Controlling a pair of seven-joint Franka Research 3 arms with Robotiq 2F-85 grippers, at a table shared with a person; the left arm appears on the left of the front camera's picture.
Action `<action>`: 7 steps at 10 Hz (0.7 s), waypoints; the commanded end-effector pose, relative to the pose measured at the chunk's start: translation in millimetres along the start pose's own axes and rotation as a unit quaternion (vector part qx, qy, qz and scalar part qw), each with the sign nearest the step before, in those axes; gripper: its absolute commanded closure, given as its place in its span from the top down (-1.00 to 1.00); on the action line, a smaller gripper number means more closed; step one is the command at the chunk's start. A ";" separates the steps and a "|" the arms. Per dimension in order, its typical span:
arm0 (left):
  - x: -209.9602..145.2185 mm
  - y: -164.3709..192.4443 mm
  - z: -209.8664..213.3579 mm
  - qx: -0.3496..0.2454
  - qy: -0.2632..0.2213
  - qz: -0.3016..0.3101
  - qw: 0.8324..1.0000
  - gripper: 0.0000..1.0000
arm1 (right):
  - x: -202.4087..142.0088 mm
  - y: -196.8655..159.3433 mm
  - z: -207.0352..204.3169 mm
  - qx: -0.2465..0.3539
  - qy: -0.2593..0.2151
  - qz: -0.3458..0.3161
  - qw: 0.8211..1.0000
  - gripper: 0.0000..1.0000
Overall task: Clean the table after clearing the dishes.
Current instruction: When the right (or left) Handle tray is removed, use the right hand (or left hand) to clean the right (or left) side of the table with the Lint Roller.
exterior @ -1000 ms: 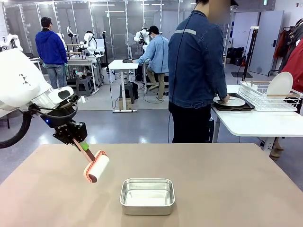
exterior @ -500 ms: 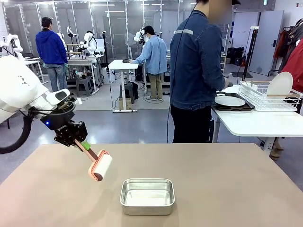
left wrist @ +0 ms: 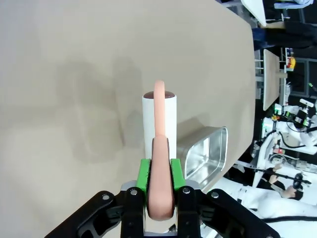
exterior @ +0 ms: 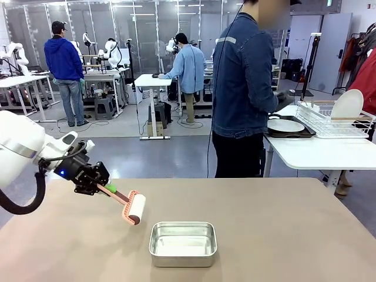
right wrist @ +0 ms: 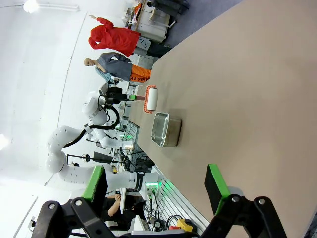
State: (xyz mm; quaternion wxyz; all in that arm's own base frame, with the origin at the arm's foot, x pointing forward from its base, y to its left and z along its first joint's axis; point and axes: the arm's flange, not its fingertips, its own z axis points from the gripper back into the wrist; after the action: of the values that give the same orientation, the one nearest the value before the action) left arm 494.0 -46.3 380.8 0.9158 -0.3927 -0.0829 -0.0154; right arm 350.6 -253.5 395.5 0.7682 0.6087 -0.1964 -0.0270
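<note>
My left gripper (exterior: 104, 188) is shut on the pink handle of a lint roller (exterior: 134, 208), over the left half of the beige table (exterior: 264, 223). The roller's white drum slants down to the tabletop; I cannot tell whether it touches. In the left wrist view the green pads (left wrist: 144, 174) clamp the handle, and the lint roller (left wrist: 159, 116) points away over the table (left wrist: 74, 74). My right gripper (right wrist: 156, 186) is open and holds nothing, hanging over the table (right wrist: 247, 74). A white plate on a dark tray (exterior: 286, 126) lies on the white side table, beside a person in a denim jacket (exterior: 244, 88).
A shiny steel pan (exterior: 183, 242) sits at the front middle of the table, just right of the roller; the pan (left wrist: 205, 151) also shows beside the drum. A wire rack (exterior: 329, 120) on the side table holds an upright white plate.
My left arm has dropped and swung the roller down and to the right, closer to the tabletop and the pan. The person's hand has come off the plate.
</note>
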 end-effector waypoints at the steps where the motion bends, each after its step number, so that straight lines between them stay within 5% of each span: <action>1: 12.2 18.1 -8.2 -0.036 -0.002 0.006 0.999 -0.58 | -1.2 2.4 0.2 0.000 0.001 0.005 1.000 1.00; 7: 20.7 137.2 -6.4 -0.064 0.008 0.016 0.998 -0.58 | -1.2 2.4 0.2 0.000 0.001 0.005 1.000 1.00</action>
State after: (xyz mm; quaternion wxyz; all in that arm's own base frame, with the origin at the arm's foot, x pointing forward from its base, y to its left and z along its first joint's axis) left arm 522.8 19.0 306.5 0.8875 -0.4575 -0.0548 -0.0069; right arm 350.5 -253.6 395.5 0.7682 0.6087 -0.1964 -0.0271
